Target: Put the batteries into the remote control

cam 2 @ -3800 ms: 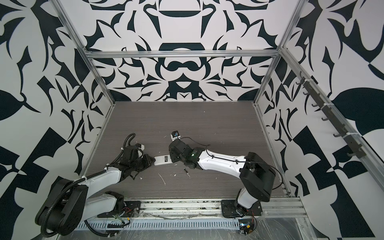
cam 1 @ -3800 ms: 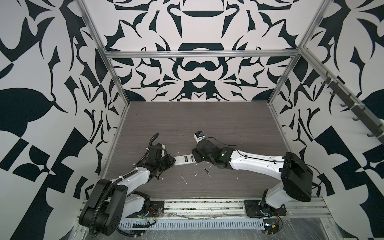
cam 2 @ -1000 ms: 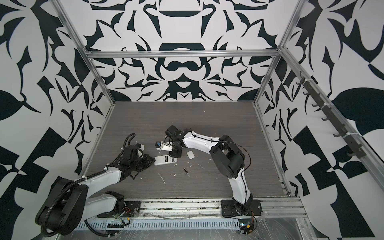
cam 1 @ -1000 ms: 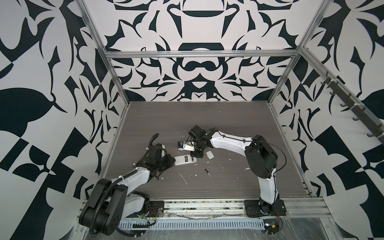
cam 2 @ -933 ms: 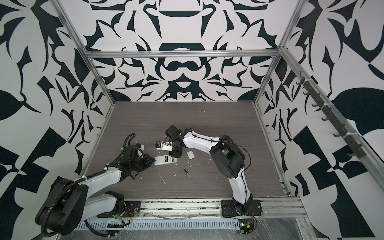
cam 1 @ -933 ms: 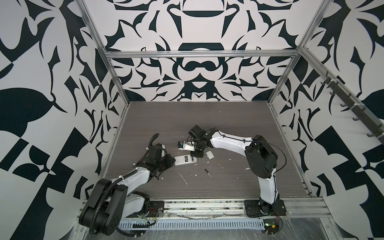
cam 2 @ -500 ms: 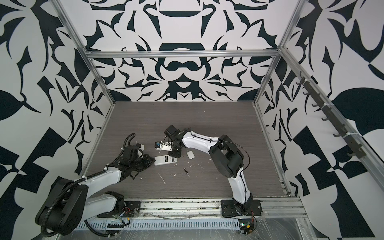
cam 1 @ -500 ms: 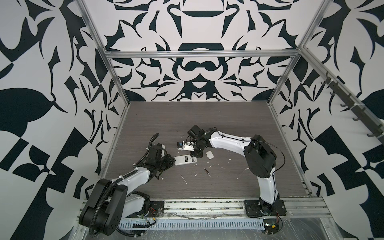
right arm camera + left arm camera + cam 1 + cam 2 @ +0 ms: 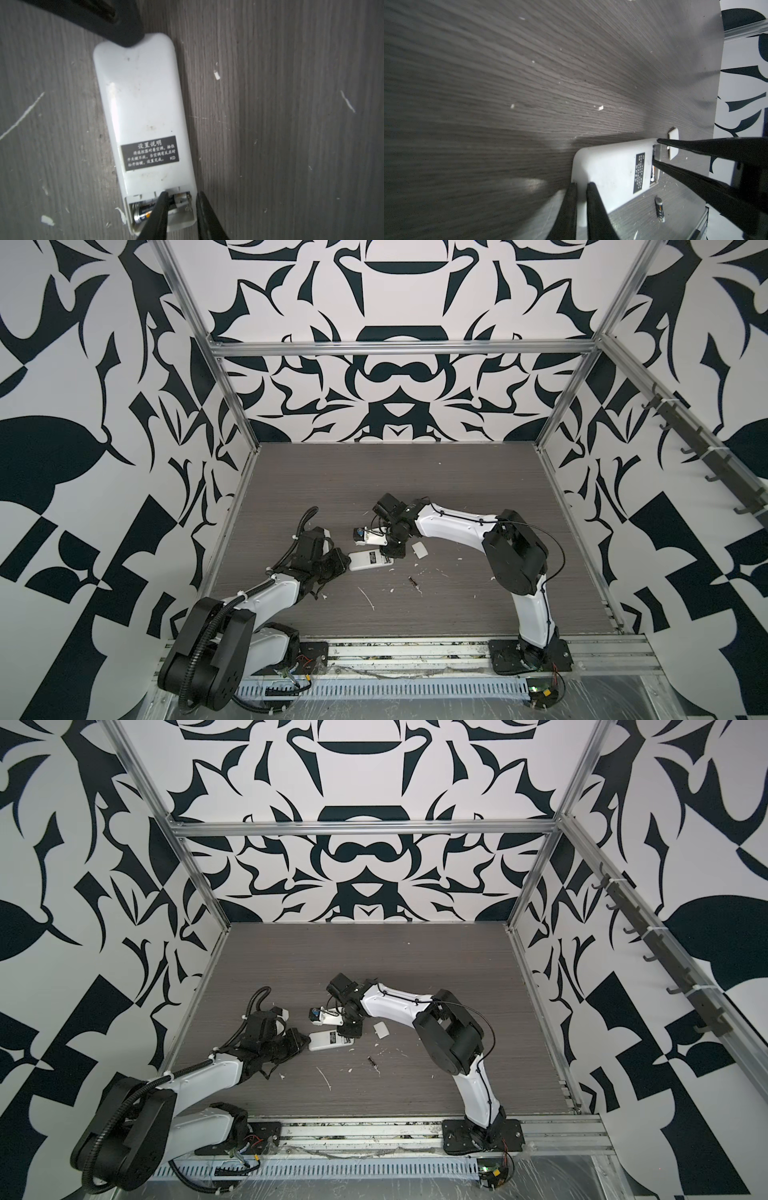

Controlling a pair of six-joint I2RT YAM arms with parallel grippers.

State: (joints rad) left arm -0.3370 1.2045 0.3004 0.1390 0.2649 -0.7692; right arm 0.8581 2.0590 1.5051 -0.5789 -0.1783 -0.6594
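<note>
Dark woodgrain table (image 9: 374, 472), patterned walls (image 9: 395, 294), left fingers (image 9: 595, 207) pinch remote control (image 9: 141, 104), right fingers (image 9: 159, 218) parted

Top view, lower centre of the frame: remote control (image 9: 371, 561) is lying flat on the table (image 9: 374, 481), back up, long axis running left to right.

Left gripper (image 9: 346, 563) is sitting at its left end. Right gripper (image 9: 392, 558) is standing over its right end.

Cover plate (image 9: 419, 550) is lying on the table just right of that end, slightly higher in the frame and not touching the remote control.

Loose battery (image 9: 413, 581) is lying lower right of the remote control, below the cover plate and apart from both.

Right wrist view: a second battery (image 9: 142, 215) is sitting inside the compartment at the remote control's end. One finger (image 9: 160, 209) is lying across it, the other standing outside the rim.
</note>
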